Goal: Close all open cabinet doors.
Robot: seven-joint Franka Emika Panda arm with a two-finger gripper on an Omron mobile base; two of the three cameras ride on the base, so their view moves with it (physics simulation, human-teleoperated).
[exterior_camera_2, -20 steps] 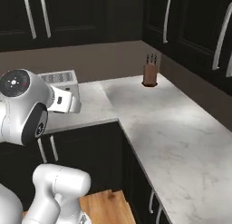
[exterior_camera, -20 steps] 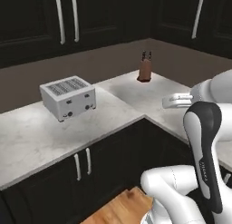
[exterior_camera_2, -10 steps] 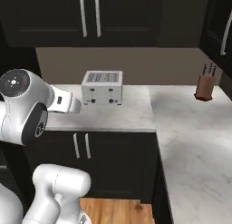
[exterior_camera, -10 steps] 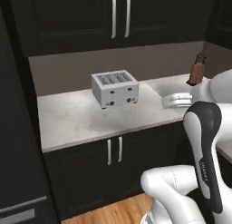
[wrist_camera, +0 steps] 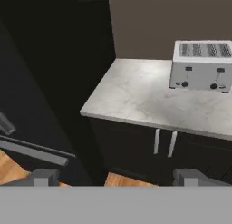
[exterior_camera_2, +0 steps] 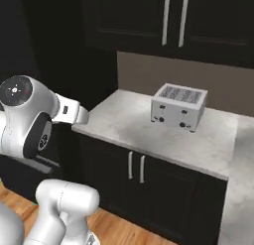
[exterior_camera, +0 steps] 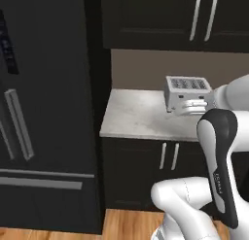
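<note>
Nearly black cabinet doors with slim silver bar handles hang above the counter (exterior_camera: 203, 16) (exterior_camera_2: 173, 20), and a lower pair sits under it (exterior_camera: 168, 156) (exterior_camera_2: 135, 167) (wrist_camera: 164, 142). Every door in view lies flush with its frame. My gripper (wrist_camera: 116, 177) hangs in the air in front of the counter, pointing at its left end. It is open, with its fingertips (wrist_camera: 45, 177) wide apart and nothing between them. In the left base view the gripper (exterior_camera: 190, 107) overlaps the toaster.
A silver toaster (exterior_camera: 187, 87) (exterior_camera_2: 178, 106) (wrist_camera: 201, 64) stands on the pale marble counter (exterior_camera: 136, 117) (exterior_camera_2: 124, 121) (wrist_camera: 136, 94). A tall black fridge (exterior_camera: 44, 112) (wrist_camera: 27, 100) with grey bar handles stands left of the counter. Wooden floor (exterior_camera: 126, 222) lies below.
The whole picture has slid right as the base turned left. The knife block and corner counter have left the frame, and the fridge has come in. The gripper stays open.
</note>
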